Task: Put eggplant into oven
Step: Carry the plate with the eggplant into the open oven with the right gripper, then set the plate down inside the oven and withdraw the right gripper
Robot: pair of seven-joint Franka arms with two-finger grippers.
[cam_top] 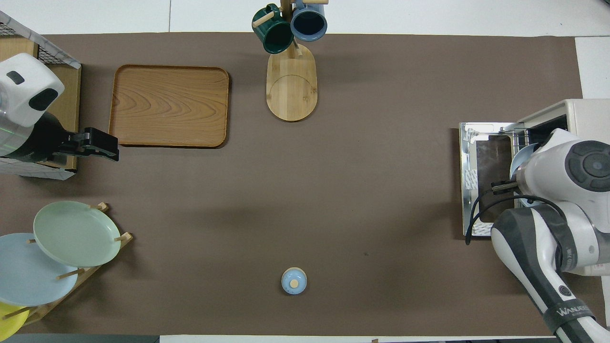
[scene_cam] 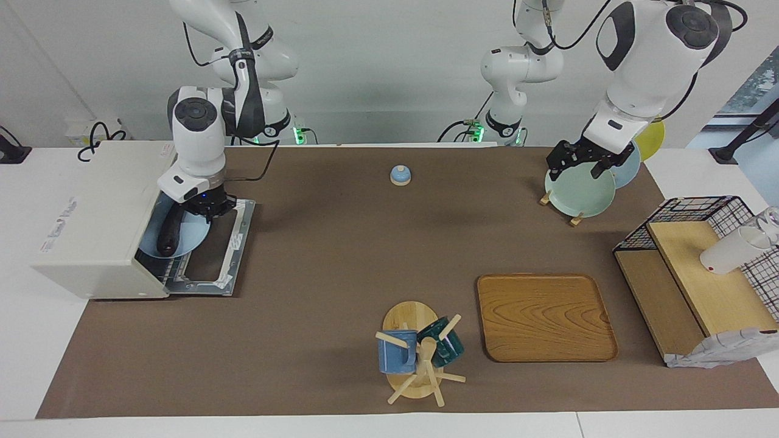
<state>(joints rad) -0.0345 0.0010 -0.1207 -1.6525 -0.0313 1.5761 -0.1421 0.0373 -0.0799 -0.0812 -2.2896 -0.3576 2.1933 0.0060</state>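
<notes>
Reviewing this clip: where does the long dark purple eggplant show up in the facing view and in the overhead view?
Facing view: the long dark purple eggplant lies on a pale blue plate in the mouth of the boxy off-white oven, under the right gripper.
Overhead view: not visible; the right arm covers the oven's opening.
Shared landmark: the oven's dropped-down glass door.

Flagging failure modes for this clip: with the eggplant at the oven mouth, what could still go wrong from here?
1. The eggplant lies on a pale blue plate at the oven mouth, partly out over the open door; it may block closing.
2. The right hand sits low over the plate; withdrawing could drag the plate or roll the eggplant off.
3. The left hand hangs between the plate rack and the wooden tray; a stray move could knock either.
</notes>
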